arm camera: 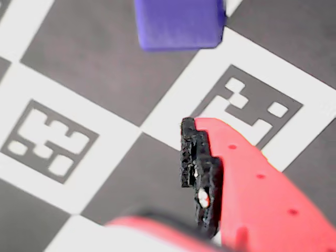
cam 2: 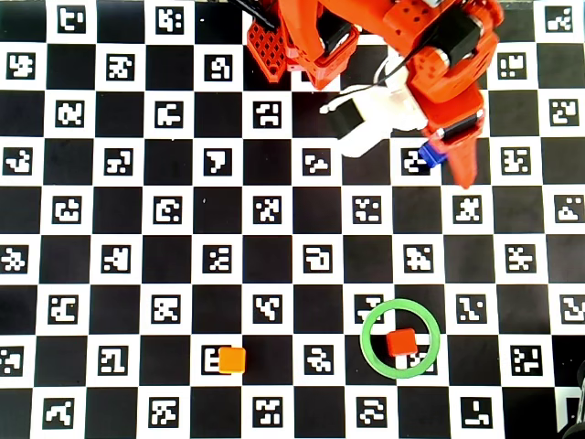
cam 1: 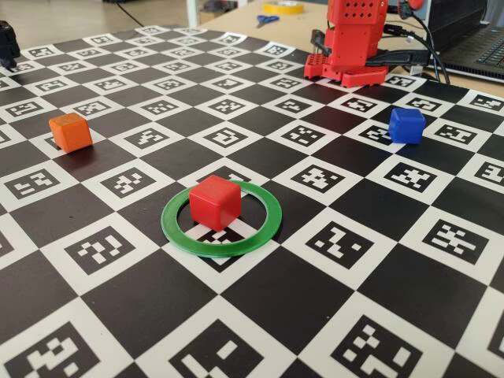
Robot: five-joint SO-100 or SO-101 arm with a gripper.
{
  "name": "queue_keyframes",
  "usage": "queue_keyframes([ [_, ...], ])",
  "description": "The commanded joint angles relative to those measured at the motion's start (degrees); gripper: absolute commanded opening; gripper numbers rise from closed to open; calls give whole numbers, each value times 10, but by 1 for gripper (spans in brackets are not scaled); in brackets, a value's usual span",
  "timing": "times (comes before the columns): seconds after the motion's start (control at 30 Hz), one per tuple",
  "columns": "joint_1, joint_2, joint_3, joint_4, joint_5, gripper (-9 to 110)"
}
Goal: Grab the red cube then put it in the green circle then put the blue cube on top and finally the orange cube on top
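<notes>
The red cube [cam 1: 214, 202] [cam 2: 400, 343] sits inside the green circle [cam 1: 266, 206] [cam 2: 367, 340], a flat ring on the checkered board. Far to the left in the fixed view, the orange cube [cam 1: 69, 131] [cam 2: 231, 359] rests on the board. The blue cube [cam 1: 406, 124] [arm camera: 181, 23] stands alone at the right, near the arm's base. In the overhead view my gripper [cam 2: 454, 163] hangs over the blue cube [cam 2: 431, 155] and half hides it. In the wrist view my gripper [arm camera: 149, 178] is open, its red finger with a black pad [arm camera: 197, 168] just short of the cube, nothing between the jaws.
The red arm base [cam 1: 354, 39] [cam 2: 302, 46] stands at the board's far edge with cables beside it. Behind it lie scissors [cam 1: 266, 19], a yellow tape roll [cam 1: 283, 7] and a laptop [cam 1: 480, 47]. A dark object [cam 1: 8, 41] sits at the far left.
</notes>
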State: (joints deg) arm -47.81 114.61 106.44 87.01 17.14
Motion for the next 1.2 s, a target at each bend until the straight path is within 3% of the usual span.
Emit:
queue_keyframes([
  [0.0,-33,-4,14,-28,4,46],
  [0.6,-58,-47,192,-203,11,46],
  [1.17,-59,-133,213,-302,4,45],
])
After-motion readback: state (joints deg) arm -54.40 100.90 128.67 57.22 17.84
